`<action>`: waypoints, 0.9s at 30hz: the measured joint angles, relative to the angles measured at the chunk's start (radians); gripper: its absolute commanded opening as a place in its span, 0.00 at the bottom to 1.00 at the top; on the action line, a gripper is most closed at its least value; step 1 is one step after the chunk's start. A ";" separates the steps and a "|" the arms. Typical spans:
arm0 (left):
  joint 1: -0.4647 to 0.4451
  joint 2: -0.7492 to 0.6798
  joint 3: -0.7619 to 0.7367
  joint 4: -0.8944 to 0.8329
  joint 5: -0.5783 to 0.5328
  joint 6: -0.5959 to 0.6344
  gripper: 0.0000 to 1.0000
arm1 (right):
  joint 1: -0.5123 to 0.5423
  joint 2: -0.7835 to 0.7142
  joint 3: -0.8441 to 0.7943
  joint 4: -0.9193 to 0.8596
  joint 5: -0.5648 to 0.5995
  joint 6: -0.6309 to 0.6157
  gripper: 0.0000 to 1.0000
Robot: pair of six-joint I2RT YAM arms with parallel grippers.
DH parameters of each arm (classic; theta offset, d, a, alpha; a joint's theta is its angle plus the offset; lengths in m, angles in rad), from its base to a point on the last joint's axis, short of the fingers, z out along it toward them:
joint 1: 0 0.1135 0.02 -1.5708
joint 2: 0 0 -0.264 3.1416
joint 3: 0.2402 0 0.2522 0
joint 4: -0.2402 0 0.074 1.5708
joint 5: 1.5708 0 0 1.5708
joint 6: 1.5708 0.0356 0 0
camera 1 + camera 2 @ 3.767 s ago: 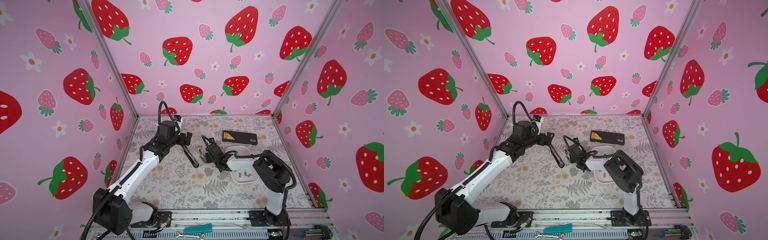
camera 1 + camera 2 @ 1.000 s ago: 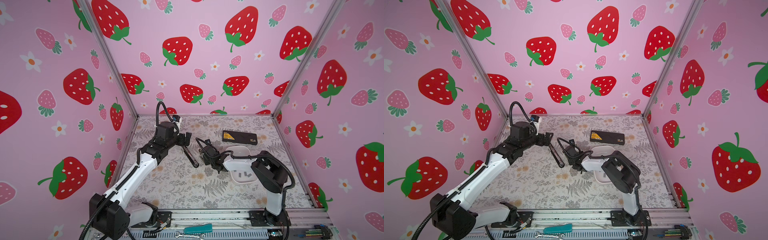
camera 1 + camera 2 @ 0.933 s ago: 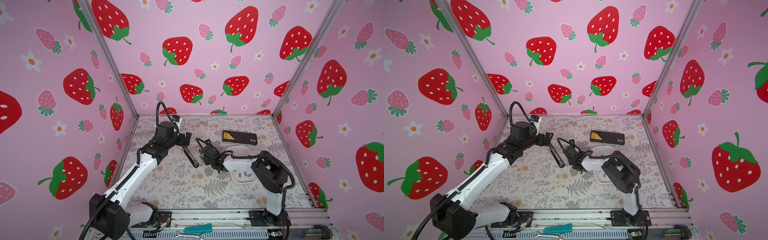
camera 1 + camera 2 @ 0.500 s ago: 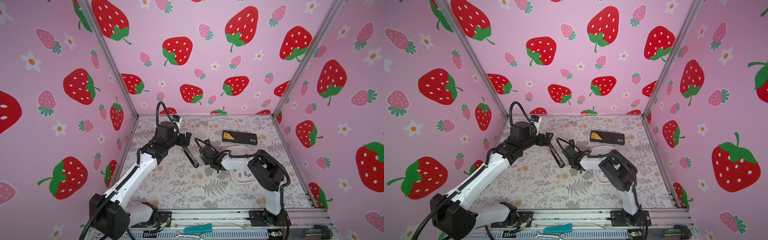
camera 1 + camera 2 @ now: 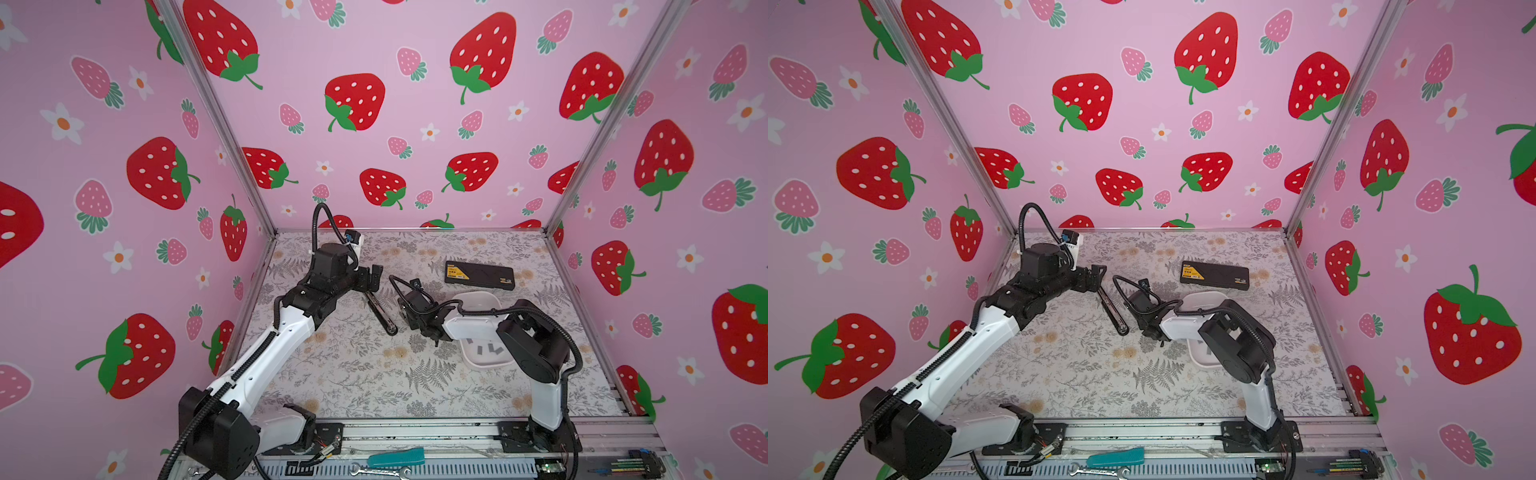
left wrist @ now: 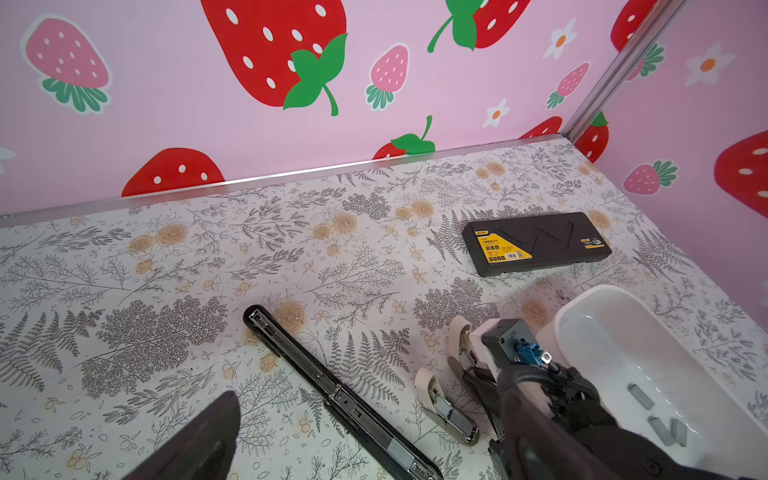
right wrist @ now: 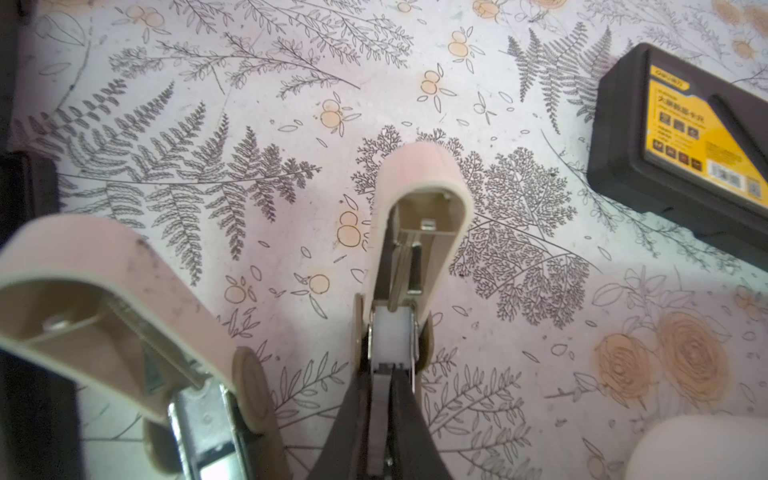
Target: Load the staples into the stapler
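Two small pink staplers lie hinged open; my right gripper (image 7: 388,365) is at the hinge end of one pink stapler (image 7: 419,216), the other pink stapler (image 7: 104,282) beside it. The fingers are shut on a thin pale strip of staples (image 7: 382,399) in line with that stapler's channel. More loose staples (image 6: 660,428) lie in the white tray (image 6: 590,299). In both top views the right gripper (image 5: 432,332) (image 5: 1156,332) hides the pink staplers. A long black stapler (image 5: 381,312) lies opened flat on the mat. My left gripper (image 5: 372,278) hangs open over its far end, holding nothing.
A black box with a yellow label (image 5: 480,275) lies behind the tray, near the back wall. A teal-handled tool (image 5: 395,457) and a wrench rest on the front rail. Pink walls close in the mat on three sides.
The right gripper's fingers have closed tighter at the pink stapler, and that arm has edged slightly left. The left arm has held still over the last second.
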 measured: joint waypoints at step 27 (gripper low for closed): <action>0.000 0.000 0.000 0.000 0.000 0.001 0.99 | 0.000 -0.171 -0.031 -0.041 0.029 0.005 0.11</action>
